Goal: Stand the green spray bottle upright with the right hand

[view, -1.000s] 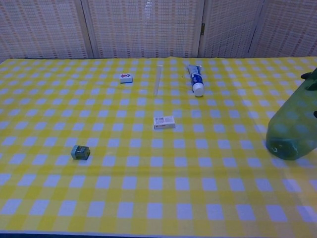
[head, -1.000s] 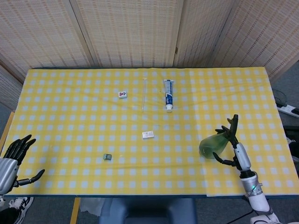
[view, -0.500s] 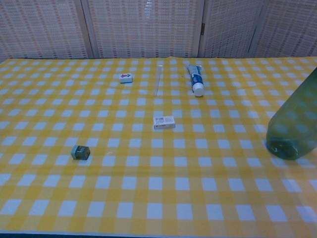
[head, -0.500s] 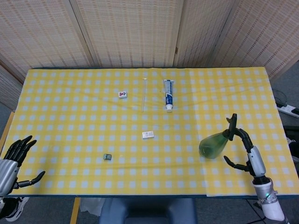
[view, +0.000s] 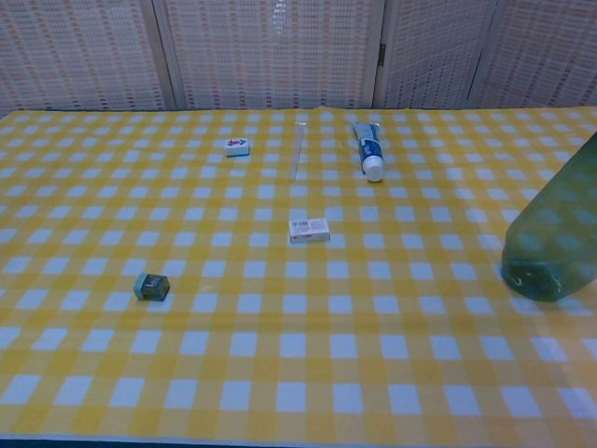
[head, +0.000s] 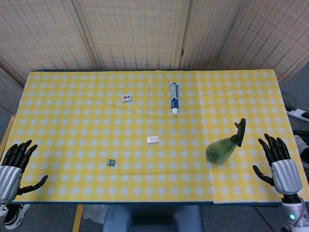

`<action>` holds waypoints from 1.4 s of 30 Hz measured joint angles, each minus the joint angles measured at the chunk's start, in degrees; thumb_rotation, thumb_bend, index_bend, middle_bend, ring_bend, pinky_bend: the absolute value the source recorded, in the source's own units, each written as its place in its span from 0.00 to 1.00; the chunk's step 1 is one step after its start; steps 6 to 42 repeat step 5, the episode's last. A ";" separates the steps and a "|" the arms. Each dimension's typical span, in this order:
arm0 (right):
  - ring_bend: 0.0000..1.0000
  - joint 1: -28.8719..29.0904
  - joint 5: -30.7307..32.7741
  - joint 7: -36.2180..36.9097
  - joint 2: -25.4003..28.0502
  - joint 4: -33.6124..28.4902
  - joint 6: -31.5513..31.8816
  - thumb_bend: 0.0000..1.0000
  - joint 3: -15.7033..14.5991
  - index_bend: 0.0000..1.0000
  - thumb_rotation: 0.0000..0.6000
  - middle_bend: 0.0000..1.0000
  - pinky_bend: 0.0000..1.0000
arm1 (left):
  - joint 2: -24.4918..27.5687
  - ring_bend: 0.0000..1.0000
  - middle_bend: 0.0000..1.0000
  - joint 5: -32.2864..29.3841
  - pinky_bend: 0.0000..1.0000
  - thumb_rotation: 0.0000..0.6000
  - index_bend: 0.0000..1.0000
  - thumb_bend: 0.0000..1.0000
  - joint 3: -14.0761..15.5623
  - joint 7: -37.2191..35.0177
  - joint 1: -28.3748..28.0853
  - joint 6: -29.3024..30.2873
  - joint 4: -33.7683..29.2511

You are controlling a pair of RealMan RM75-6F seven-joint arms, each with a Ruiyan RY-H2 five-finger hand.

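Observation:
The green spray bottle (head: 221, 150) stands upright on the yellow checked table near its right front, its dark nozzle (head: 240, 130) on top. The chest view shows its translucent body (view: 552, 238) at the right edge. My right hand (head: 281, 166) is open with fingers spread, off to the right of the bottle and apart from it, by the table's front right corner. My left hand (head: 13, 166) is open at the front left corner, holding nothing. Neither hand shows in the chest view.
A toothpaste tube (head: 174, 98) and a thin clear stick (head: 149, 96) lie at the back middle. A small tile (head: 127, 98), a white box (head: 153, 139) and a small dark cube (head: 111, 162) lie scattered on the table (head: 72, 121).
My right hand has let go of the bottle and drawn back to the right and toward the front edge. The bottle stays standing where it was.

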 measured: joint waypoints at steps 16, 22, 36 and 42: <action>0.02 -2.14 0.51 -21.41 4.84 -16.38 -0.11 0.31 -0.70 0.00 1.00 0.03 0.00 | -1.95 0.03 0.00 -0.57 0.00 0.46 0.05 0.31 -0.39 5.94 0.60 0.31 -0.53; 0.02 -2.14 0.51 -21.41 4.84 -16.38 -0.11 0.31 -0.70 0.00 1.00 0.03 0.00 | -1.95 0.03 0.00 -0.57 0.00 0.46 0.05 0.31 -0.39 5.94 0.60 0.31 -0.53; 0.02 -2.14 0.51 -21.41 4.84 -16.38 -0.11 0.31 -0.70 0.00 1.00 0.03 0.00 | -1.95 0.03 0.00 -0.57 0.00 0.46 0.05 0.31 -0.39 5.94 0.60 0.31 -0.53; 0.02 -2.14 0.51 -21.41 4.84 -16.38 -0.11 0.31 -0.70 0.00 1.00 0.03 0.00 | -1.95 0.03 0.00 -0.57 0.00 0.46 0.05 0.31 -0.39 5.94 0.60 0.31 -0.53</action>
